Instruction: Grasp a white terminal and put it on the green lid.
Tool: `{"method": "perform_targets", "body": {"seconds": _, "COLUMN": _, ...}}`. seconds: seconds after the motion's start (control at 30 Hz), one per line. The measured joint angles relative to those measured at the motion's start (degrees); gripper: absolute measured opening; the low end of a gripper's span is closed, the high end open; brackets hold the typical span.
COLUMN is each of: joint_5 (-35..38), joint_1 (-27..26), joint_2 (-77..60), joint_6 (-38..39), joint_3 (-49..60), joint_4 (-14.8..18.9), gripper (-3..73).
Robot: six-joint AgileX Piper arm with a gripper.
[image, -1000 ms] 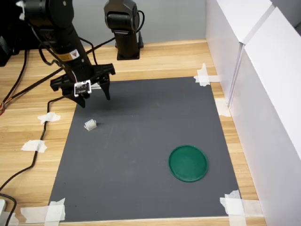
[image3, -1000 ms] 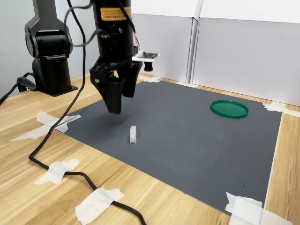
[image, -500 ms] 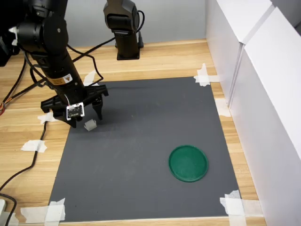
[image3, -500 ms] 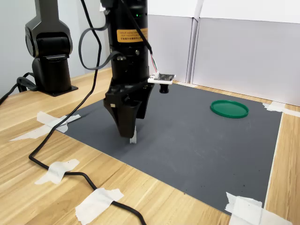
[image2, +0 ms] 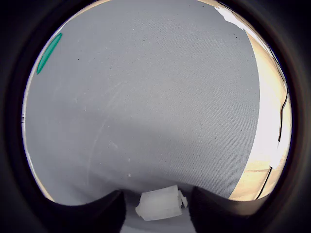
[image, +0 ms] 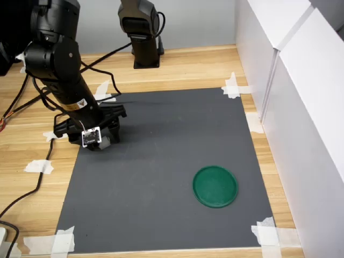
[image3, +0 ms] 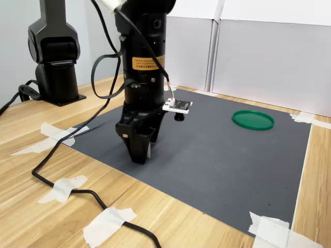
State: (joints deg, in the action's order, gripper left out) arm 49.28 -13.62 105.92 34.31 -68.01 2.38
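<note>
One item: I am bringing the hand (image3: 140,156) down around the white terminal (image2: 160,204), fingers spread either side, not yet pinching; green lid (image: 215,186) waiting well apart.

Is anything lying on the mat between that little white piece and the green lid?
Nothing visible. The terminal sits between the gripper's jaws, and only bare grey mat stretches from there to the lid.

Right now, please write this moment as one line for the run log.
phase: grasp approach | gripper: low on mat, jaws either side of white terminal, closure unclear | green lid: empty
</note>
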Motion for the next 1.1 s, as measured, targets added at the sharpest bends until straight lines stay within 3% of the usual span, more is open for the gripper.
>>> {"method": "perform_targets", "body": {"seconds": 0.13, "joint_5": 0.05, "joint_1": 0.00, "joint_2": 0.00, "joint_6": -0.07, "joint_3": -0.02, "joint_4": 0.12, "gripper": 31.2}}
{"method": "perform_targets", "body": {"seconds": 0.17, "joint_5": 0.05, "joint_1": 0.00, "joint_2": 0.00, "joint_6": -0.29, "joint_3": -0.02, "joint_4": 0.18, "gripper": 29.5}}
{"method": "perform_targets", "body": {"seconds": 0.33, "joint_5": 0.76, "joint_1": 1.31, "joint_2": -0.71, "joint_6": -1.52, "joint_3": -0.59, "joint_4": 0.18, "gripper": 29.8}}
{"method": "perform_targets", "body": {"seconds": 0.5, "joint_5": 3.39, "joint_1": 8.45, "joint_2": -2.65, "joint_6": -3.22, "joint_3": -4.52, "joint_4": 0.78, "gripper": 29.8}}
{"method": "perform_targets", "body": {"seconds": 0.8, "joint_5": 4.37, "joint_1": 23.37, "joint_2": -0.72, "joint_6": -4.16, "joint_3": -15.47, "joint_4": 5.42, "gripper": 29.8}}
{"method": "perform_targets", "body": {"seconds": 1.1, "joint_5": 4.66, "joint_1": 29.11, "joint_2": 6.42, "joint_6": -4.57, "joint_3": -23.34, "joint_4": 6.12, "gripper": 29.8}}
